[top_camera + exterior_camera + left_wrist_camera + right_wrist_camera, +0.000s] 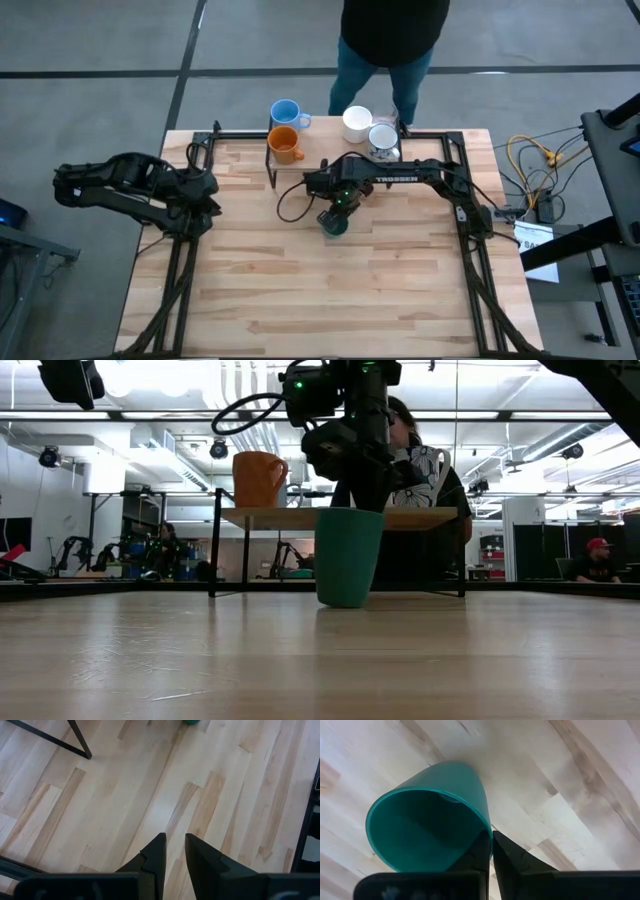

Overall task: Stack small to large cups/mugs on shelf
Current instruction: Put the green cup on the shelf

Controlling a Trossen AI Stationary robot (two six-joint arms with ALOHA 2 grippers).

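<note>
right claw [491, 851] on green cup [427, 815] rim

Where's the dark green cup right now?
In the high view, the dark green cup stands on the tabletop near centre, before the shelf, its rim pinched by the right gripper.

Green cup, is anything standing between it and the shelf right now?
Nothing visible does. The green cup, its rim pinched by the right gripper, stands on bare table in front of the shelf; the orange mug sits left.

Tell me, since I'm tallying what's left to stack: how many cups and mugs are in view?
5: blue mug and orange mug at the shelf's left end, white mug and grey-white mug at its right, green cup on the table, gripped by right gripper. Others may be hidden.
</note>
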